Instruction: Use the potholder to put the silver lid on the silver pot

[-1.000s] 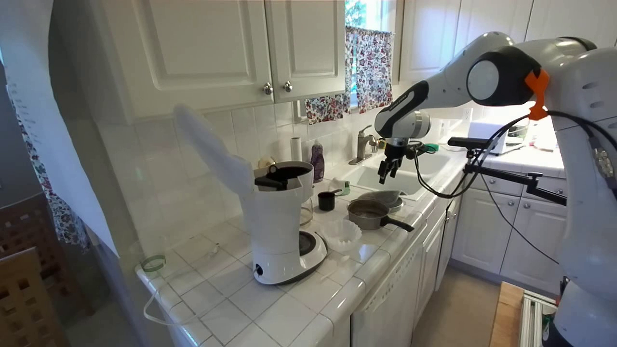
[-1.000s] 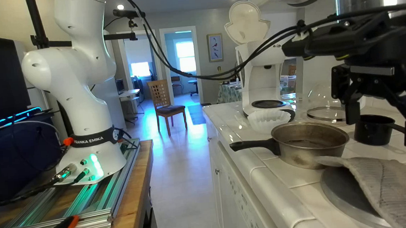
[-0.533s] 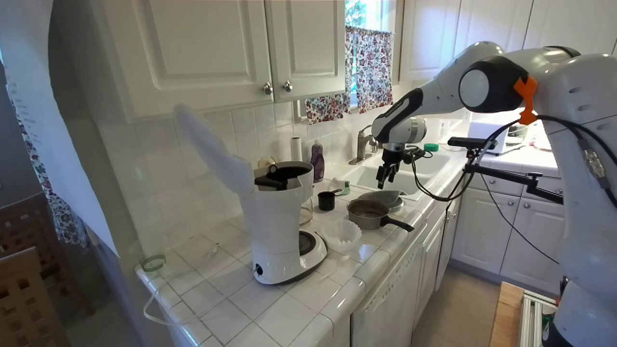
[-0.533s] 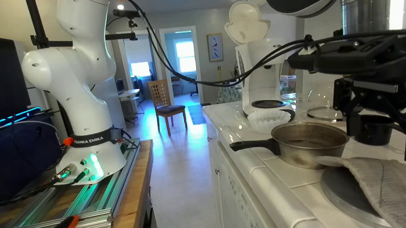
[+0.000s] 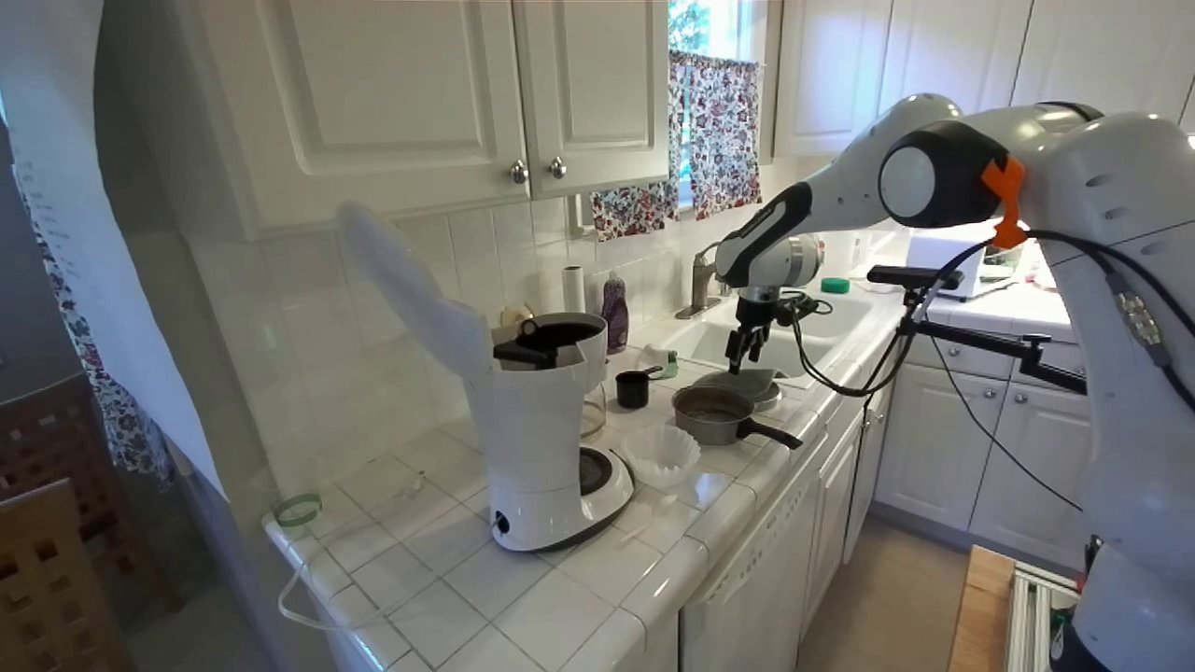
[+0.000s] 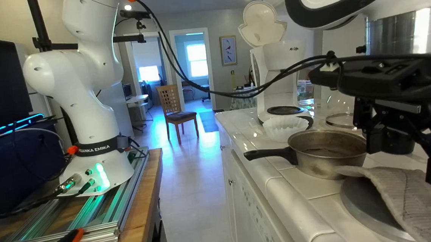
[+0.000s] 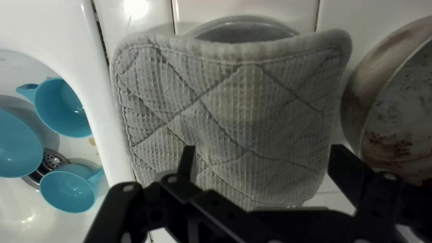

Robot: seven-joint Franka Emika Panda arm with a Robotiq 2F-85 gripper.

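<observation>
A quilted grey potholder (image 7: 229, 111) lies draped over the silver lid (image 7: 243, 32), whose rim pokes out along one edge. In an exterior view more of the lid (image 6: 366, 209) shows, flat on the counter under the potholder (image 6: 414, 194). Beside it stands the silver pot (image 6: 328, 162), uncovered and stained inside, its dark handle (image 6: 267, 153) reaching over the counter's edge. My gripper (image 7: 262, 150) hangs above the potholder, fingers wide apart and pointing down, nothing between them. In an exterior view the gripper (image 5: 744, 362) is just over the potholder, one finger toward the pot's side.
A white coffee maker (image 5: 532, 448) stands beyond the pot, with a paper filter (image 5: 663, 455) and a black cup (image 5: 633, 389) nearby. The white sink (image 7: 81, 67) adjoins the potholder and holds turquoise cups (image 7: 64, 108). A faucet (image 5: 702, 280) rises behind the sink.
My gripper has come down toward the potholder, staying open. The potholder, lid and pot have not moved.
</observation>
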